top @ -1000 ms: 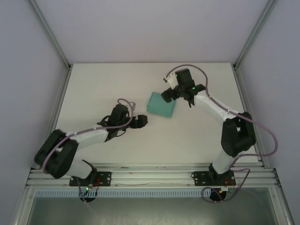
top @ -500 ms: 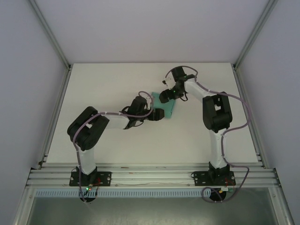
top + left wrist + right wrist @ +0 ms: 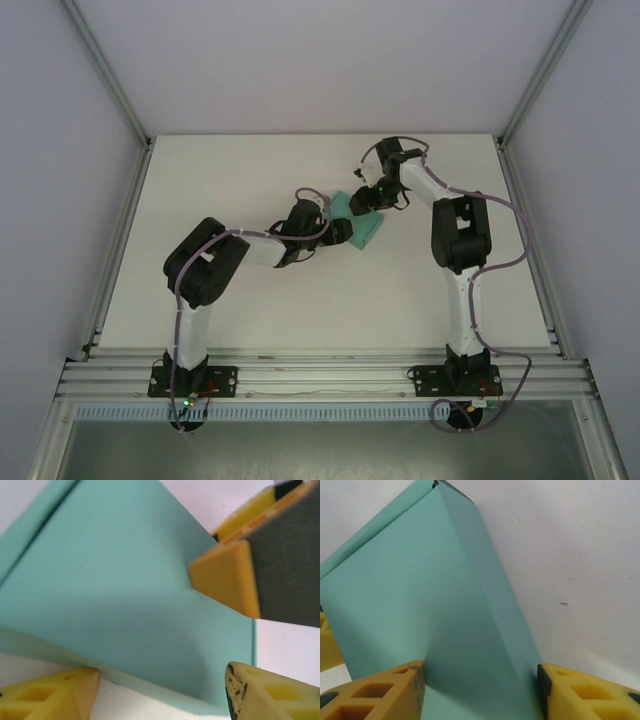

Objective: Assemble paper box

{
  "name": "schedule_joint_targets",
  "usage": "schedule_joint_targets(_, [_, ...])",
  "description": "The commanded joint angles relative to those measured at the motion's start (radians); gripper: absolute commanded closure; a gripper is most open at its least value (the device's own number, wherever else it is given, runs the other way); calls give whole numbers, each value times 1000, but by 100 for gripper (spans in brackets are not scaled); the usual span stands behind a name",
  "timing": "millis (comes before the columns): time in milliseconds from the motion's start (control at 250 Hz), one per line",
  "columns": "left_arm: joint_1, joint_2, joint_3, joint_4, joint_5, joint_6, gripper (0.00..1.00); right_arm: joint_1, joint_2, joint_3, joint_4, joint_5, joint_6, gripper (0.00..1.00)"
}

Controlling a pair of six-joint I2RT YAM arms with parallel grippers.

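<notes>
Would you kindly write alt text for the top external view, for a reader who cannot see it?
Two robot arms reach across a white table and meet at a teal paper box near its middle. The left gripper is at the box's left edge, the right gripper at its far edge.

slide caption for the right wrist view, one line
Right gripper with its yellow fingertips on either side of one edge of the teal paper box on the white table.

No text, label, brand, number or sign is readable anywhere, even on the paper box.
</notes>
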Motion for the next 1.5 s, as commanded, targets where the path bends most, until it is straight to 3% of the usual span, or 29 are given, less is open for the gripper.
schedule_joint_targets(0, [-49,86,18,96,-58,-303,36,81,94,-52,-206,-149,20,46])
schedule_joint_targets(100, [-85,101,0,137,-100,-401,37,91,95,-70,-188,-153,59,46])
schedule_joint_targets(228, [-113,107,88,-55,-170,-394,37,104,96,-108,-164,-162,79,47])
schedule_joint_targets(432, [-123,150,189,-178,-162,-486,60,116,89,-111,-141,-176,92,49])
schedule_joint_targets(532, [-137,149,213,-219,-184,-527,76,117,93,-98,-148,-191,88,50])
schedule_joint_targets(739, [-166,148,272,-257,-178,-531,99,119,126,-48,-203,-192,52,53])
schedule_joint_targets(911, [-184,130,263,-283,-199,-519,99,120,151,5,-249,-174,13,54])
schedule_joint_targets(959, [-191,107,254,-301,-219,-507,89,120,165,34,-272,-161,-2,54])
schedule_joint_targets(1059, [-210,59,230,-312,-270,-476,84,122,205,115,-342,-167,-53,54])
schedule_joint_targets(1299, [-226,49,192,-264,-260,-488,84,145,320,348,-558,-176,-219,52])
schedule_joint_targets(1495, [-256,-10,150,-258,-296,-463,79,169,361,446,-598,-101,-253,50])
